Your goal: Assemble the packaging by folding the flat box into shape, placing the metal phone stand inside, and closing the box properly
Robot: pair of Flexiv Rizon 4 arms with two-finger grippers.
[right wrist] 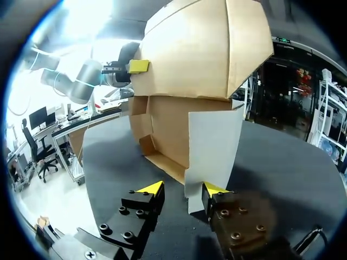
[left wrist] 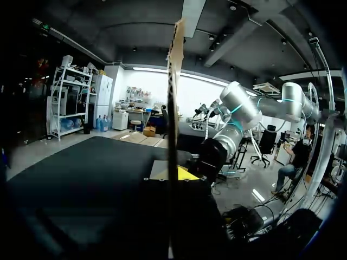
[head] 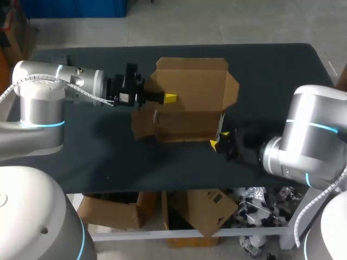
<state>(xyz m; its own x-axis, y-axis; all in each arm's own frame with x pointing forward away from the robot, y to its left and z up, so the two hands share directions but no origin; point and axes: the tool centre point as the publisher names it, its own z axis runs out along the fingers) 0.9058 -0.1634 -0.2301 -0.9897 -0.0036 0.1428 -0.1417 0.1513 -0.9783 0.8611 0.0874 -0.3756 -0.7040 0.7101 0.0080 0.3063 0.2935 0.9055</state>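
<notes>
My left gripper (head: pixel 169 98) sat at a wall of the half-folded cardboard box (head: pixel 190 81) in the middle of the table (head: pixel 271 70), seemingly bracing it, its grip impossible to tell, while my right gripper (right wrist: pixel 182 189), partly open and empty, sat at the white flap (right wrist: pixel 209 146), probably to fold it.

One cardboard box (head: pixel 190 92), one dark table (head: pixel 271 76), two grippers: left gripper (head: pixel 169 98), right gripper (head: pixel 219 139).

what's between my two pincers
The half-folded cardboard box: left pincer at its left side, right pincer at its near right corner. The head view shows it.
</notes>
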